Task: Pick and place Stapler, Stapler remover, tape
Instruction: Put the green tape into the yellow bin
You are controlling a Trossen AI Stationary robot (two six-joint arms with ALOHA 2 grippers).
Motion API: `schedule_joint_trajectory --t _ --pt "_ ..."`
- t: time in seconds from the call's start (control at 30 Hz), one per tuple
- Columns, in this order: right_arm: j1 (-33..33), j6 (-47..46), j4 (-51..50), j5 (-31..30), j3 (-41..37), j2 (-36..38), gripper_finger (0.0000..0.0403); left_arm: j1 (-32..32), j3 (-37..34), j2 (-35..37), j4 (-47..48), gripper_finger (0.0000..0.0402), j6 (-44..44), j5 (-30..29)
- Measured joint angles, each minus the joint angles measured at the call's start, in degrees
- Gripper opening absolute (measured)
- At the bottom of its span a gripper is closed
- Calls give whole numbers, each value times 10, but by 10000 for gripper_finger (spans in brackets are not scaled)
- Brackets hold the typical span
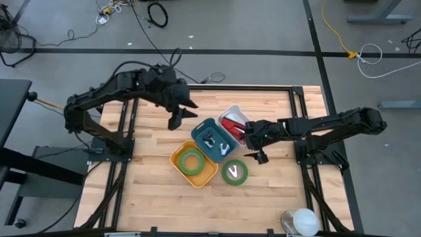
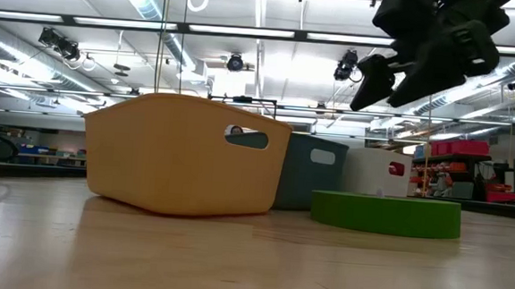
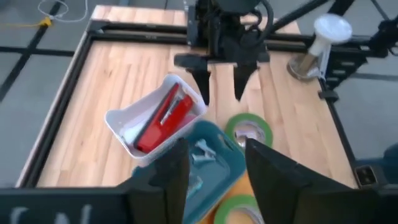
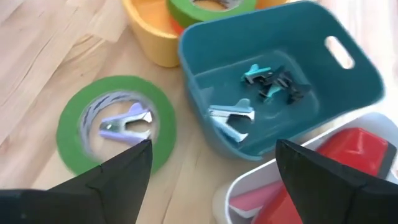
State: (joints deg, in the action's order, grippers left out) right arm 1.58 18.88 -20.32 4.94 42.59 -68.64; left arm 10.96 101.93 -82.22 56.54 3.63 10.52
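A: Start with the big things. What sits on your table?

B: Three bins in a diagonal row, touching. The yellow bin is nearest the front and has a green tape roll inside. The teal bin is in the middle, and the white bin is at the back.

A: And the stapler?

B: You'll find the red stapler lying in the white bin. Staple removers lie in the teal bin: a pale one and darker ones beside it.

A: Anything loose on the wood?

B: A second green tape roll lies flat just beside the yellow and teal bins, with a lavender staple remover resting inside its ring.

A: Where are your grippers?

B: The right gripper hovers over the spot where the teal bin, white bin and loose roll meet, fingers spread wide, holding nothing. The left gripper hangs above bare wood behind the bins, fingers partly apart and empty.
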Motion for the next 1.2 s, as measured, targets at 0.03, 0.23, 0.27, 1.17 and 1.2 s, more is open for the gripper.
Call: schedule_joint_trajectory --t 0.03,0.23,0.27,1.17,1.2 --pt "5 6 -4 0 0 0 338 0 -5 3 4 152 1 1" --pt "41 54 -24 0 0 0 338 -4 -66 35 -22 123 0 5" --pt "48 62 -26 0 0 0 338 -4 -80 44 -30 120 -2 5" --pt "193 211 -38 -29 0 -45 338 -3 -202 149 -56 115 -46 -48" --pt "193 211 -38 -29 0 -49 338 -3 -202 148 -56 115 -45 -54"
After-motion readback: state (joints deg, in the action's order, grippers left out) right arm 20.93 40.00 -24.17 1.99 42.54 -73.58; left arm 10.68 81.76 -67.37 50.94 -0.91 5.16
